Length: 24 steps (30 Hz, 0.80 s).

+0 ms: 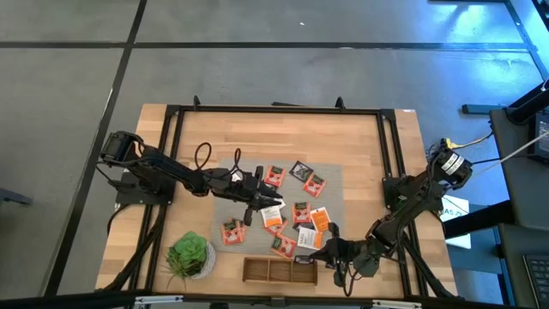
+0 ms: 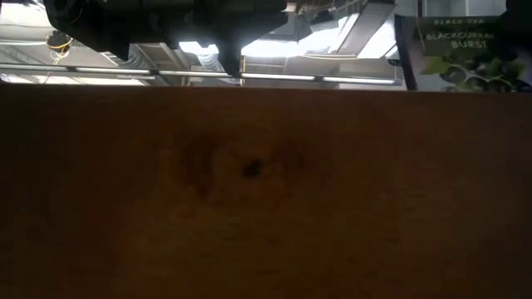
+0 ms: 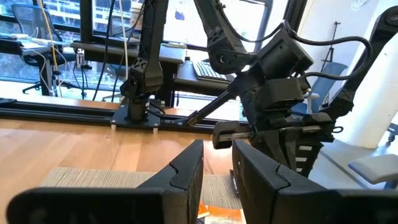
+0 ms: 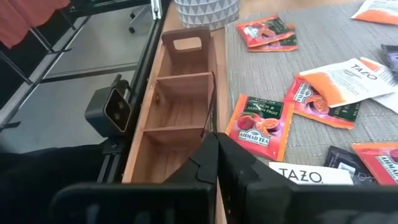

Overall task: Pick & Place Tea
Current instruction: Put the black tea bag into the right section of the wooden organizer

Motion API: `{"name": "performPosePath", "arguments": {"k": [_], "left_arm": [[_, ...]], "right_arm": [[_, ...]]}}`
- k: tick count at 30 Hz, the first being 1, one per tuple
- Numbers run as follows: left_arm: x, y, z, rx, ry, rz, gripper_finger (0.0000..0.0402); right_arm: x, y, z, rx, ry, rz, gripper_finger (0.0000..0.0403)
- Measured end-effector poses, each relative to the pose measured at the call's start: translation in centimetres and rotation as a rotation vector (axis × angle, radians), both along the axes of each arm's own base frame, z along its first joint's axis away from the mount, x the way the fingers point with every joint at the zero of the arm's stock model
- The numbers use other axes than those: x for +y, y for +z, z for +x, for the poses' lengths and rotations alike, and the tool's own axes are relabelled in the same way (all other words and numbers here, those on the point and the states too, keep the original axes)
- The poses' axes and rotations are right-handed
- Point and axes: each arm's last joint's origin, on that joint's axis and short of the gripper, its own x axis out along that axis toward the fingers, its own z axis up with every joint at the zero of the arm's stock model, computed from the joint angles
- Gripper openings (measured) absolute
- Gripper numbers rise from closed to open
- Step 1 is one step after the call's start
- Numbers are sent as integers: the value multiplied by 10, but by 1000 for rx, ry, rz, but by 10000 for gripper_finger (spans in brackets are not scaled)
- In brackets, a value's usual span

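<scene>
Several small tea sachets, orange, black and white-and-orange, lie flat on a grey mat. My left gripper hovers level over the mat's middle. It is open with nothing between its fingers. My right gripper slants down at the mat's near edge, by the right end of a wooden box. Its fingers are shut on a black sachet held on edge, above the box's rim and beside an orange sachet.
The three-compartment wooden box lies along the table's near edge, its compartments bare, and its wall fills the low view. A green potted plant stands left of the box. A black frame rims the table.
</scene>
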Motion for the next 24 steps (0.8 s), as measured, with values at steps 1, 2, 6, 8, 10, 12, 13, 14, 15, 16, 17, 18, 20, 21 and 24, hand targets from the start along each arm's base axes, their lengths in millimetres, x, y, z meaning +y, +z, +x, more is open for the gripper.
{"name": "performPosePath", "arguments": {"k": [1,2,6,8,10,12,13,14,15,16,17,18,20,21,24], "left_arm": [[0,0,0,0,0,0,84],[0,0,0,0,-1,0,84],[0,0,0,0,0,0,81],[0,0,0,0,0,0,80],[0,0,0,0,0,0,80],[0,0,0,0,0,1,80],[0,0,0,0,0,1,81],[0,0,0,0,0,1,82],[0,0,0,0,0,1,82],[0,0,0,0,0,1,83],[0,0,0,0,0,1,84],[0,0,0,0,0,1,84],[0,0,0,0,0,2,83],[0,0,0,0,0,2,83],[0,0,0,0,0,2,82]], "right_arm": [[0,0,0,3,4,-1,12],[1,0,-1,7,11,0,13],[3,-1,-3,10,28,3,10],[3,-1,-4,14,34,4,8],[4,-1,-4,24,54,12,8],[4,-1,-4,29,61,12,13],[4,-1,-4,30,61,11,17],[4,-1,-4,30,61,10,23],[4,-1,-4,30,62,8,29],[4,-1,-4,30,62,7,35],[4,-2,-4,31,62,5,40],[4,-2,-4,35,62,1,46],[3,-3,-4,42,60,-10,57],[3,-3,-4,40,55,-15,62],[1,-3,-5,37,38,-61,74]]}}
